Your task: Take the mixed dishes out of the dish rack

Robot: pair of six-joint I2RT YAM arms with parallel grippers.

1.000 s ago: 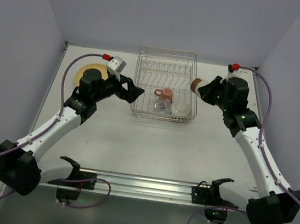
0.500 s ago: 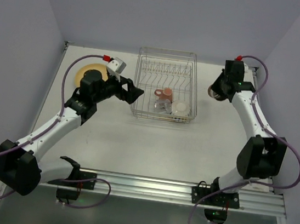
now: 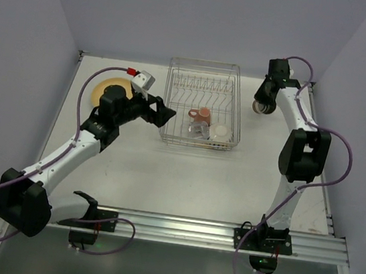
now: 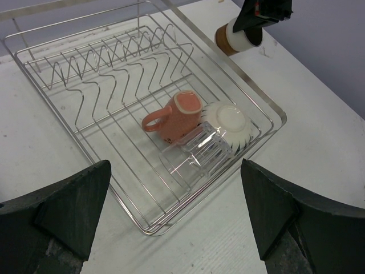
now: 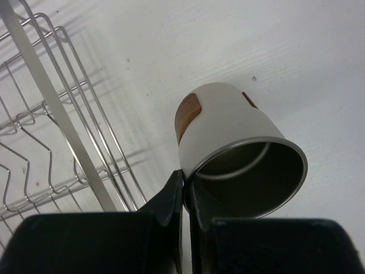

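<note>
Your right arm [image 3: 300, 152] changes its whole pose. A second ago its elbow juts out by the right wall and the forearm reaches inward. Now its links stand nearly in line, running from the base toward the far right corner. The right gripper [image 3: 264, 101] travels with it, rightward and toward the back, with the cup [image 3: 262, 108] pinched by its rim. A second ago the cup hangs just beside the right rim of the rack [image 3: 239, 110]. Now it is clearly apart from the rim and nearer the far edge. From above it looks rounder than the sideways profile you saw earlier.
</note>
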